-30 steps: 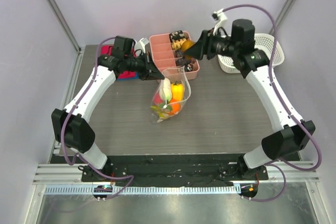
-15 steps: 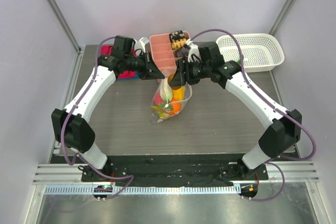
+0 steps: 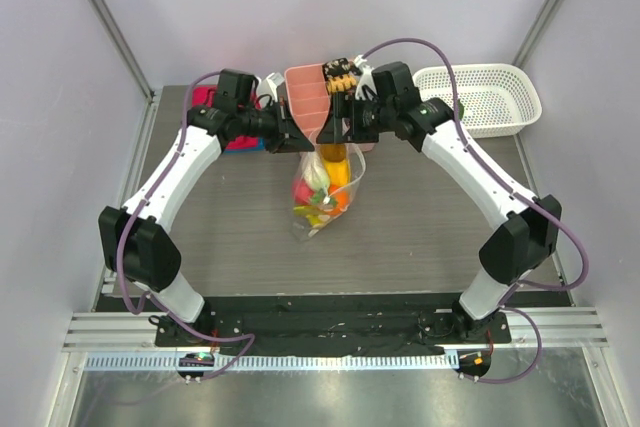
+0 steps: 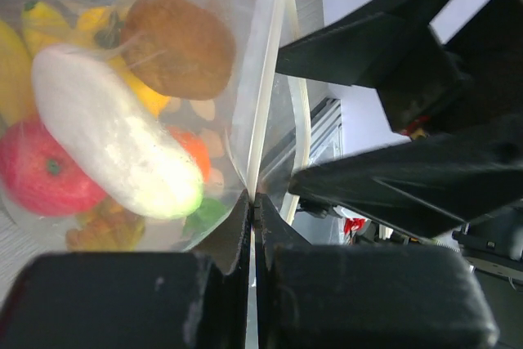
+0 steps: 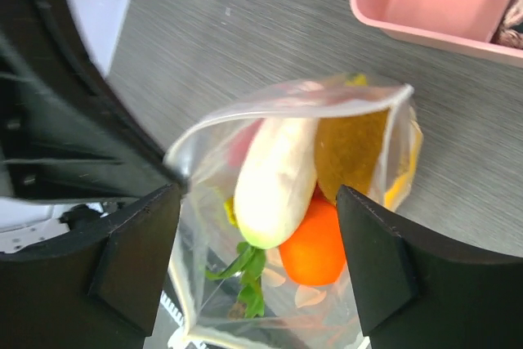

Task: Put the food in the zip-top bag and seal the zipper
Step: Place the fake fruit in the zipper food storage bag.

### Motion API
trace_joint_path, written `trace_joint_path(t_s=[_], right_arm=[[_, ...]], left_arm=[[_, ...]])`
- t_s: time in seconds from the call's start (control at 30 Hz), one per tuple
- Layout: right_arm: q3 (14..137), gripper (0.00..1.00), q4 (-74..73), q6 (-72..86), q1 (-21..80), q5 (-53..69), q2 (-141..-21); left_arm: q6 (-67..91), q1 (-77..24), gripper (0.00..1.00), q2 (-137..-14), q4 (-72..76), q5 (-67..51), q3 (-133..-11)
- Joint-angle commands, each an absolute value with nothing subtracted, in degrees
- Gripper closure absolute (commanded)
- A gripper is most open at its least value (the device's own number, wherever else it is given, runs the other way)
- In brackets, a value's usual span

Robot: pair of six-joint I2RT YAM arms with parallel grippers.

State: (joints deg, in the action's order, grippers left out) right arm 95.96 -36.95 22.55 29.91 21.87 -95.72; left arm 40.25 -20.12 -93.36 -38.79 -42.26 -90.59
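The zip-top bag point(image 3: 322, 192) hangs over the table middle, its mouth open. My left gripper point(image 3: 303, 138) is shut on the bag's rim at the pale zipper strip point(image 4: 263, 87). The bag holds the food: a white and green piece point(image 4: 114, 149), a red apple point(image 4: 41, 173), yellow bananas point(image 4: 20, 55), an orange point(image 5: 315, 243), green leaves point(image 5: 245, 275) and a brown oval piece point(image 4: 180, 42) on top. My right gripper point(image 3: 338, 125) is open and empty, just above the bag's mouth point(image 5: 286, 97); its fingers point(image 5: 135, 259) stand wide on either side of the bag.
A pink divided tray point(image 3: 310, 97) with dark snacks stands right behind the bag. A white mesh basket point(image 3: 480, 97) sits at the back right. A red and pink item point(image 3: 238, 142) lies under the left arm at the back left.
My right gripper carried a brown-orange piece from over the tray's right side to over the bag, then opened. The piece now lies in the bag. The left gripper has kept its hold on the rim.
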Motion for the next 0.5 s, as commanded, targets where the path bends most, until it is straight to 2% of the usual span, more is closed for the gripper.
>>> trace_joint_path(t_s=[0.0, 0.1, 0.2, 0.33, 0.47], right_arm=[[99.4, 0.18, -35.9, 22.9, 28.7, 25.7, -90.3], [99.8, 0.21, -34.9, 22.2, 23.6, 27.2, -89.1], [102.3, 0.23, -35.2, 20.1, 12.7, 29.0, -92.1], [108.6, 0.23, -36.3, 11.5, 0.8, 24.9, -98.4], [111.8, 0.23, -38.5, 4.1, -6.1, 19.8, -106.3]], left_arm=[[40.5, -20.0, 1.00, -92.1, -36.2, -44.4, -90.6], [40.4, -20.0, 1.00, -91.8, -36.4, -44.3, -90.8], [40.3, -20.0, 1.00, -91.7, -36.6, -44.2, -90.9], [40.4, -20.0, 1.00, -91.6, -36.9, -44.1, -90.7], [40.3, -20.0, 1.00, -91.6, -36.9, -43.9, -90.8]])
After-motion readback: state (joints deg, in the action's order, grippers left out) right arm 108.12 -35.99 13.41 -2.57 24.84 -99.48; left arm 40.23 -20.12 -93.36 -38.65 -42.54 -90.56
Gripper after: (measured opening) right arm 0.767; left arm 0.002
